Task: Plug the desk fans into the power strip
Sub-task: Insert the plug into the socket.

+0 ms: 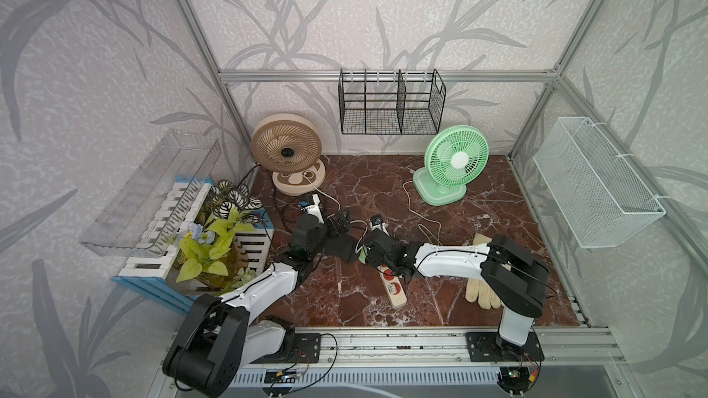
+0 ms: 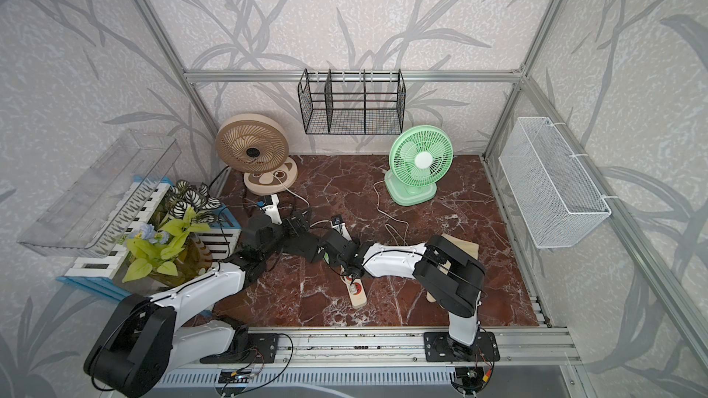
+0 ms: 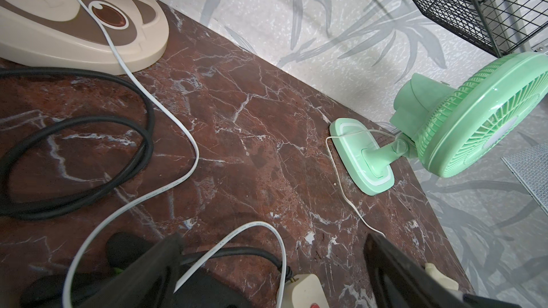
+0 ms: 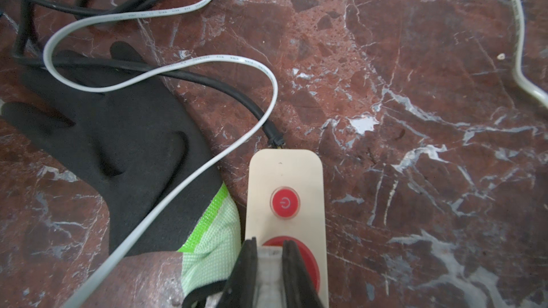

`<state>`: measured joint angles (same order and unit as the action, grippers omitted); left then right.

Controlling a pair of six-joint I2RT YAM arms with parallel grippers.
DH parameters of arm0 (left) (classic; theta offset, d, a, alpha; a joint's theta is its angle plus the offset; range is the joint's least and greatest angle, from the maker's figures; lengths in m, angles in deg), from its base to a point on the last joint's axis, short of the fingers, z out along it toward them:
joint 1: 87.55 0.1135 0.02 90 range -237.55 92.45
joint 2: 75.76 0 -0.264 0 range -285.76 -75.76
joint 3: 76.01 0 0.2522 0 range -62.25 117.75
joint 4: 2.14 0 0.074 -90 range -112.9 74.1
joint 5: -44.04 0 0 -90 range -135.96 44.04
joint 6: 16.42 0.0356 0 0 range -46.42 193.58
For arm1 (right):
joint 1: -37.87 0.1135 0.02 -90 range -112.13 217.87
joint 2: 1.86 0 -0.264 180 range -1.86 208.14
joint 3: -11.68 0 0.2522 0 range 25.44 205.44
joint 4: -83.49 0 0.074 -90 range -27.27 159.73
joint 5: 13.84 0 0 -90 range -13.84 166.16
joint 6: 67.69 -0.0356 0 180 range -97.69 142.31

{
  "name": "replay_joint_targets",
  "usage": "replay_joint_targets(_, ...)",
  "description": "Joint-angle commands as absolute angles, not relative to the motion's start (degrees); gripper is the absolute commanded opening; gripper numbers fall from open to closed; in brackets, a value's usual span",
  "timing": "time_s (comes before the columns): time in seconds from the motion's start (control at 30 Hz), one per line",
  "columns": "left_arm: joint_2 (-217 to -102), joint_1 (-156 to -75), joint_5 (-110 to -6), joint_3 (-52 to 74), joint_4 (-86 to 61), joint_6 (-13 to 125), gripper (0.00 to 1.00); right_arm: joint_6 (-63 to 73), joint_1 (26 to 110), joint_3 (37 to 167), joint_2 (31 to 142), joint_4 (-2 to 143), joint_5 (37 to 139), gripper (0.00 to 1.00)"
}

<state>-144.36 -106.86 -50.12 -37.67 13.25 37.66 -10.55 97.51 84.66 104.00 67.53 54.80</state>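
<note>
The cream power strip [image 1: 397,293] [image 2: 356,292] lies mid-table, its red button [image 4: 285,202] at the far end. My right gripper [image 4: 269,242] [image 1: 390,270] is shut on a pale plug [image 4: 269,260] directly over the first red socket [image 4: 310,257]; how deep the plug sits is hidden. A flat white cord [image 4: 166,211] [image 3: 166,108] runs from the beige desk fan [image 1: 287,147] [image 2: 251,145] toward the strip. My left gripper [image 3: 272,241] [image 1: 342,222] hovers open over the strip's cord end [image 3: 302,288], holding nothing.
A green fan [image 1: 456,160] [image 3: 474,114] stands at the back right, its thin cord loose on the table. A black glove [image 4: 118,143] lies beside the strip under the cords. Cream gloves [image 1: 482,289], a coiled black cord [image 3: 74,143], a plant crate [image 1: 214,239].
</note>
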Motion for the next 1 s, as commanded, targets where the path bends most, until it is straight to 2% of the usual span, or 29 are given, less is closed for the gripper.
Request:
replay_joint_targets(0.0, -144.8, -106.6, -49.3, -38.2, 13.9, 38.7, 1.0, -10.2, 99.8, 78.9, 111.8, 51.1, 66.5, 0.0)
replay_joint_targets(0.3, -144.4, -106.6, -49.0, -38.0, 13.5, 39.1, 1.0, -11.6, 98.6, 77.0, 112.4, 49.4, 72.4, 0.0)
replay_joint_targets(0.57, -143.7, -106.7, -48.3, -37.6, 12.5, 39.6, 1.0, -10.6, 97.6, 81.9, 107.3, 42.6, 67.1, 0.0)
replay_joint_targets(0.67, -143.4, -106.7, -48.0, -37.6, 12.4, 39.8, 1.0, -9.7, 96.8, 86.2, 107.6, 40.8, 66.0, 0.13)
replay_joint_targets(0.97, -143.9, -106.7, -48.2, -37.6, 12.8, 39.8, 1.0, -8.4, 94.8, 93.9, 106.7, 38.4, 64.7, 0.21)
